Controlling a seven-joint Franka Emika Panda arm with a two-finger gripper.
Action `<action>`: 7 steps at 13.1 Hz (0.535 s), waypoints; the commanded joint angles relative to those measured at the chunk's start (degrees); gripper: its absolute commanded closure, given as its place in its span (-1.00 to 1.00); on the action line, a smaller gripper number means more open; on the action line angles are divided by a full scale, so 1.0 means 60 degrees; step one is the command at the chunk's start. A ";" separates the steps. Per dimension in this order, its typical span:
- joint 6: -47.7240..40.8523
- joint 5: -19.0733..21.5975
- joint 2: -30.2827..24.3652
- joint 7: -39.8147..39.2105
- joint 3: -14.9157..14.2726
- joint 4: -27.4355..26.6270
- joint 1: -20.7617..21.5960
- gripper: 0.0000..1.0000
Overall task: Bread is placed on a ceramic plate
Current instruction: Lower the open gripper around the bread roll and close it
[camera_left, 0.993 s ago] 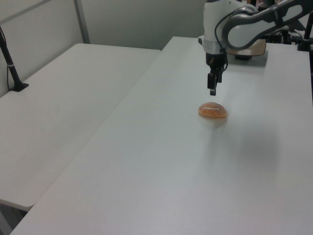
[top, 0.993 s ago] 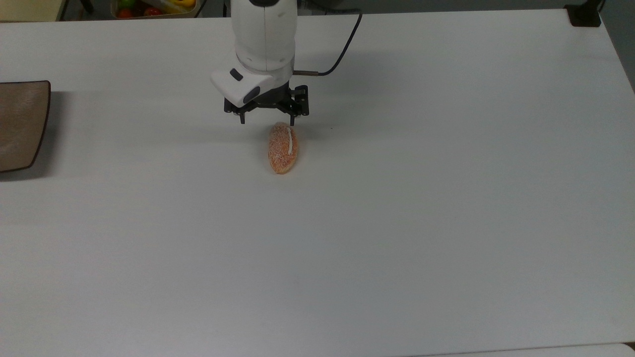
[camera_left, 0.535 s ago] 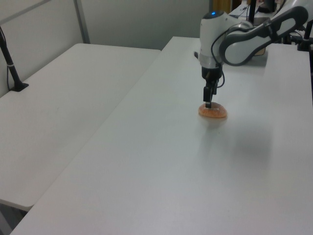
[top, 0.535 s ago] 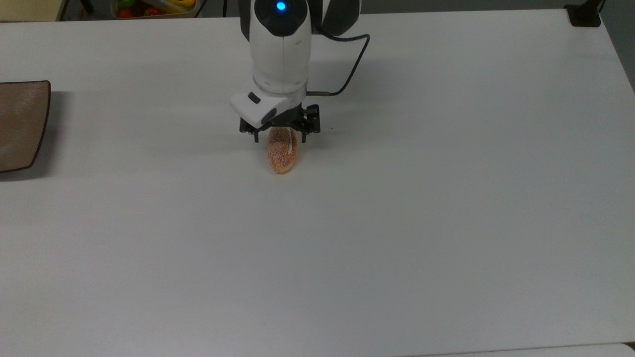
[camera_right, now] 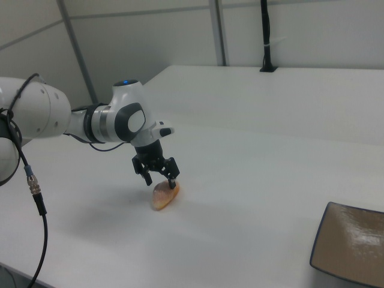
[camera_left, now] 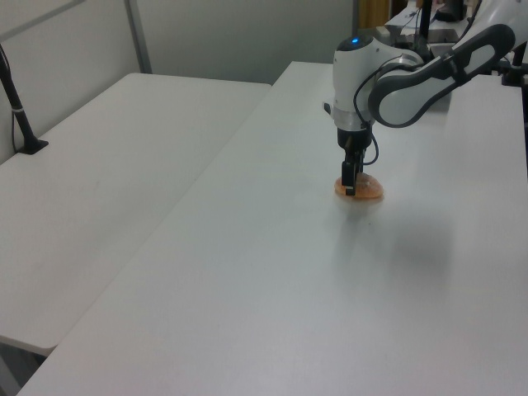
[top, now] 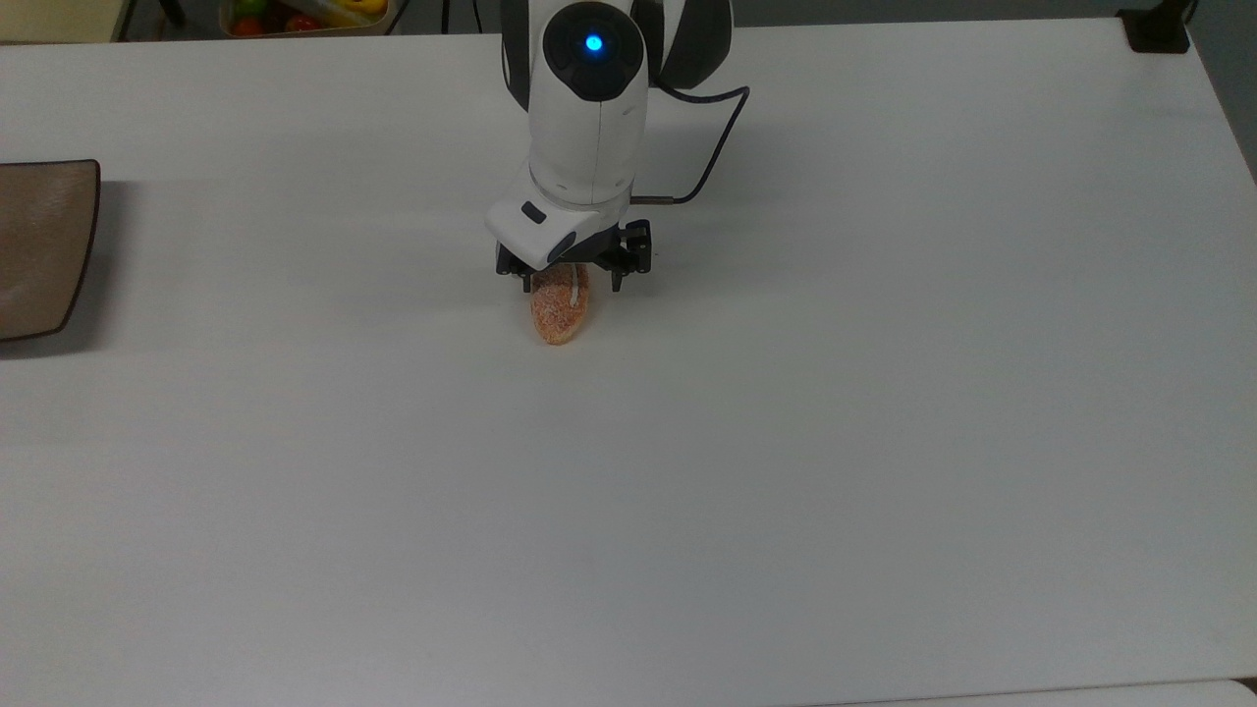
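Gripper straddling the roll, grasp not closed yet.

Small oval orange-brown bread roll (top: 561,312) with a sugary white-speckled crust and a white stripe is lying flat on the white table (top: 786,442), mid-width and nearer the far edge in the top view. Black two-finger gripper (top: 573,279) on the white arm is sitting low over the roll's far end, fingers spread apart, one on each long side, not clamped on anything. Roll is probably light and soft with a crumbly crust, so pinching across the narrow width near the middle with modest force looks best; squeezing hard risks denting it. Square matte taupe-brown ceramic plate (top: 44,245) with a dark rim is sitting at the table's left edge in the top view, well apart from the roll.
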 commanded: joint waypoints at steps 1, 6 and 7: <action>0.0274 -0.0439 0.0056 0.0216 -0.0005 -0.0208 0.0042 -0.38; 0.0435 -0.0454 0.0026 0.0245 -0.0005 -0.0136 -0.0017 0.21; 0.0435 -0.0454 -0.0046 0.0245 -0.0005 -0.0106 -0.0046 0.21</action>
